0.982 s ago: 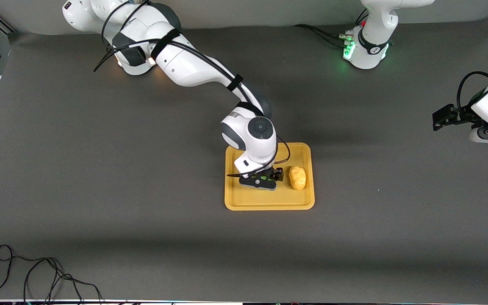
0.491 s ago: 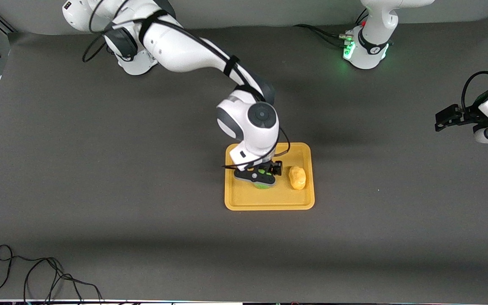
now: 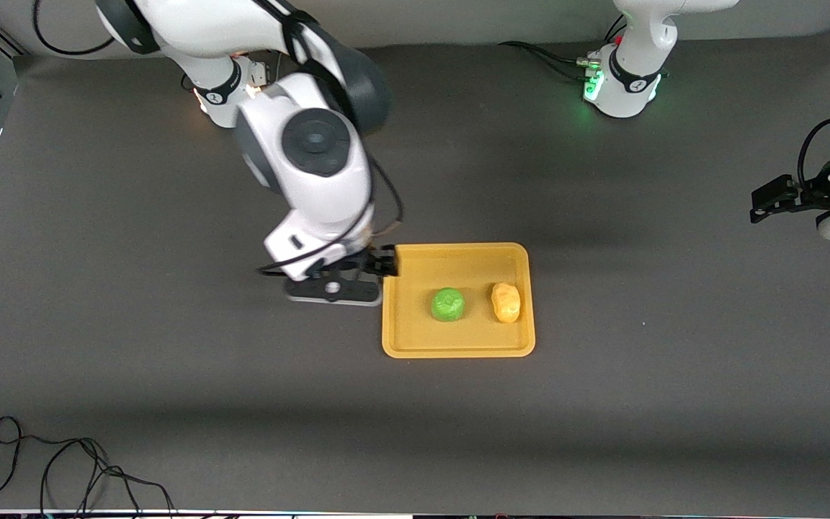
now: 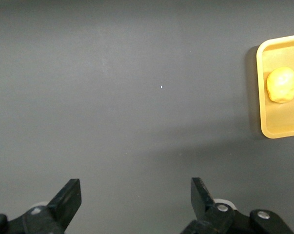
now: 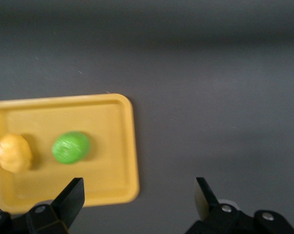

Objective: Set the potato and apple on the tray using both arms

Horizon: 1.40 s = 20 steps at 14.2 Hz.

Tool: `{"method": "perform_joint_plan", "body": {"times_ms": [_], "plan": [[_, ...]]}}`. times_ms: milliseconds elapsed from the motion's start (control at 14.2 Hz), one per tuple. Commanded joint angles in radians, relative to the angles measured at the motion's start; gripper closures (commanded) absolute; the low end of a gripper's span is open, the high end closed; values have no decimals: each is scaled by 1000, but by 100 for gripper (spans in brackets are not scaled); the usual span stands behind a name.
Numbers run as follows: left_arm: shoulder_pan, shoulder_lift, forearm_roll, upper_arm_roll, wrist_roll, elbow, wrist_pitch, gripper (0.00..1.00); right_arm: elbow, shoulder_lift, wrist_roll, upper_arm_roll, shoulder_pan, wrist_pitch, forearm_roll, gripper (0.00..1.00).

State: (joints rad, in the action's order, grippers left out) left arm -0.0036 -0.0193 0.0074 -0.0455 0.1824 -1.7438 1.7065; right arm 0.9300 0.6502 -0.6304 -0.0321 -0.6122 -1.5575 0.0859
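Observation:
The green apple and the yellow-orange potato lie side by side on the orange-yellow tray in the middle of the table. My right gripper is open and empty, raised over the bare table just beside the tray's edge toward the right arm's end. In the right wrist view the apple, the potato and the tray show ahead of my open right gripper. My left gripper waits at the left arm's end, open and empty. The left wrist view shows the potato on the tray.
A black cable lies coiled on the table near the front camera, toward the right arm's end. The two arm bases stand along the table's edge farthest from the camera.
My right gripper has let go of the apple on the tray, risen and swung off the tray toward the right arm's end. The apple now lies uncovered. The left arm shifted slightly.

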Motion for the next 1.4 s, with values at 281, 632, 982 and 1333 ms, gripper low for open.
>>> {"method": "perform_joint_plan", "body": {"times_ms": [281, 632, 982, 1333], "plan": [[13, 18, 5, 4, 23, 21, -11, 0, 459, -414, 401, -26, 219, -12, -23, 0], [8, 19, 6, 6, 25, 23, 1, 0, 680, -610, 579, -5, 437, -68, -43, 0], [7, 19, 5, 6, 20, 23, 16, 0, 687, -629, 698, 35, 629, -65, -57, 0], [5, 18, 6, 6, 15, 23, 15, 0, 682, -624, 696, 1, 631, -52, -58, 0]]}}
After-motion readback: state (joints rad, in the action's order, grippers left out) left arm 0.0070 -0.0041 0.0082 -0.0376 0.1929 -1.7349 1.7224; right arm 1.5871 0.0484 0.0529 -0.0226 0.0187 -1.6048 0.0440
